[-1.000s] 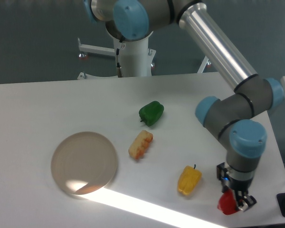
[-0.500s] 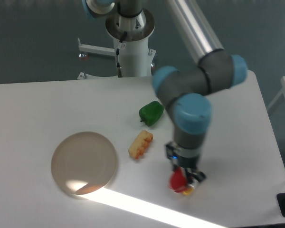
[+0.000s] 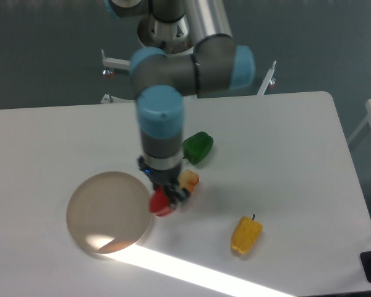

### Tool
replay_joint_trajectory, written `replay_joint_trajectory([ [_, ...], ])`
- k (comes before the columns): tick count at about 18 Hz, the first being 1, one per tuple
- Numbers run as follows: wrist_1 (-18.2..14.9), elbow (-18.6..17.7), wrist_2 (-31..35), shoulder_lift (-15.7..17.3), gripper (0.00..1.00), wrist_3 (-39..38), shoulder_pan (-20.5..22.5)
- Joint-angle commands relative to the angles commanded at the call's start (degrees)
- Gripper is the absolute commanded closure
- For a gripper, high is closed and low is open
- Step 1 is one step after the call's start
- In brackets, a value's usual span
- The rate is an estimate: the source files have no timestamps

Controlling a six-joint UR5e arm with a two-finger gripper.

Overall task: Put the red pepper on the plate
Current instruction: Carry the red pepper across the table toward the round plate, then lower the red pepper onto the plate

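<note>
My gripper (image 3: 167, 197) is shut on the red pepper (image 3: 159, 203) and holds it above the table, just beside the right rim of the plate (image 3: 109, 211). The plate is a flat tan-brown disc lying on the white table at the left. The arm reaches down from the top centre, with the gripper pointing straight down. The pepper's upper part is hidden by the fingers.
A green pepper (image 3: 198, 147) lies just right of the arm's wrist. A yellow-orange corn-like piece (image 3: 189, 180) lies partly hidden behind the gripper. A yellow pepper (image 3: 246, 234) lies to the lower right. A bright strip of sunlight crosses the front of the table.
The arm has carried the red pepper from the table's front right corner leftward, past the yellow pepper, to the plate's right rim. The other objects have not moved.
</note>
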Motion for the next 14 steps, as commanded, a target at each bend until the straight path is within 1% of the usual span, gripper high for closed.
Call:
replay_joint_trajectory([
  [4,-5.8,0.9,0.0,-1.3,0.50,-1.7,-3.1],
  [6,-6.9,0.8,0.0,-1.8,0.50,-3.4,-4.2],
  [7,-8.2,0.8,0.0,-2.2,0.50,-4.1,-4.5],
  [9,-8.8,3.0,-0.1,-3.9,0.50,-5.9,-5.0],
  [11,-9.9,5.3,-0.2,-4.6,0.50,-7.0,-5.3],
  [12,-10.3,6.4,0.1,-6.0,0.50,-7.0,-5.4],
  [14,-10.0,7.1,1.4,-7.9,0.50,-7.1,-5.6],
])
